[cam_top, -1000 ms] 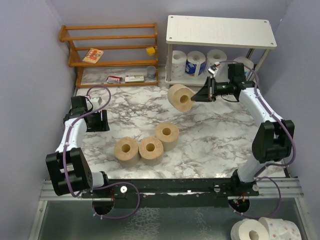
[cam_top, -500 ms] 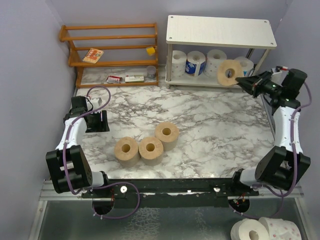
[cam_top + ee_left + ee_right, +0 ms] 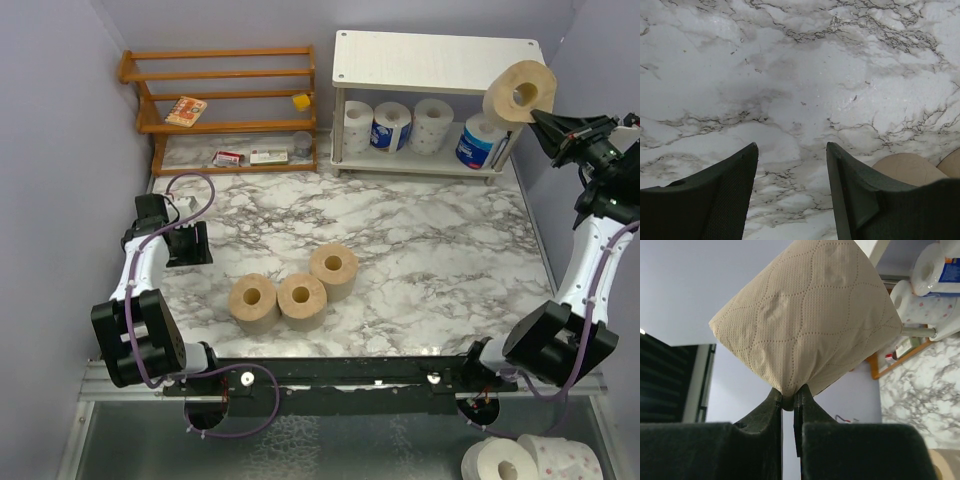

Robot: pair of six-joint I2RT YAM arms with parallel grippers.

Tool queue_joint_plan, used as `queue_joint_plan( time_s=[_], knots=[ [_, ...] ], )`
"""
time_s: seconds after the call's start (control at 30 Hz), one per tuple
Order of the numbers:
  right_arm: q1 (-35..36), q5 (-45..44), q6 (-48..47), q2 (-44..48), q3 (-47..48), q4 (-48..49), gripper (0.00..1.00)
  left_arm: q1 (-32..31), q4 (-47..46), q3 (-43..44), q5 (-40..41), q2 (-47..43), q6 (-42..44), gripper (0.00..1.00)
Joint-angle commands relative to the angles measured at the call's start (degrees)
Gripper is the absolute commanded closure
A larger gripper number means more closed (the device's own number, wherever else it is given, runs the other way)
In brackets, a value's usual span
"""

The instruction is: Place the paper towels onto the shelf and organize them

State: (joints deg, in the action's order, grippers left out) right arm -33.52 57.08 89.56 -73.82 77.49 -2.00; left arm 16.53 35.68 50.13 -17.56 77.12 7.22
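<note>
Left of the shelf (image 3: pixel 440 62): left gripper (image 3: pixel 791 160), dark textured fingers apart above veined marble worktop (image 3: pixel 430 240).
Front-left of shelf: three tan rolls (image 3: pixel 301 300), hollow-cored cylinders, on worktop.
Shelf's lower board: four wrapped rolls (image 3: pixel 391 125).
Shelf's right corner: right gripper (image 3: pixel 786 399), fingers pinching quilted tan held roll (image 3: pixel 805 325), aloft.
</note>
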Motion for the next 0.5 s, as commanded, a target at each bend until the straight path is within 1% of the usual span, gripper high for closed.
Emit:
queue_joint_plan(
  time_s=[0.0,0.07,0.13,0.17,0.23,0.37,0.47],
  knots=[
    [-1.3,-6.44,14.47,-4.14,0.21,15.03,0.99,1.38,1.1,1.18,-1.32,-0.61,1.08,0.41],
    [-1.5,-8.92,16.54,-6.78,2.92,16.8,0.99,1.48,1.21,1.34,-1.48,-0.02,1.12,0.41],
    [-1.54,-9.01,17.59,-11.0,7.5,15.92,0.99,1.58,1.51,1.45,-1.18,0.67,1.08,0.42],
    [-1.55,-8.66,17.93,-13.3,10.11,14.56,0.99,1.9,1.55,1.53,-1.12,0.73,1.23,0.45],
    [-1.51,-9.65,19.02,-16.67,13.35,15.27,0.99,3.25,1.67,1.47,-1.47,0.53,1.46,0.45],
    [-1.53,-14.61,17.13,-22.01,21.13,14.2,0.99,5.45,1.76,1.36,-2.46,0.12,1.82,0.45],
    [-1.38,-17.76,15.73,-25.5,24.41,13.78,0.99,6.59,1.74,1.31,-2.48,-0.21,1.89,0.45]
  ],
)
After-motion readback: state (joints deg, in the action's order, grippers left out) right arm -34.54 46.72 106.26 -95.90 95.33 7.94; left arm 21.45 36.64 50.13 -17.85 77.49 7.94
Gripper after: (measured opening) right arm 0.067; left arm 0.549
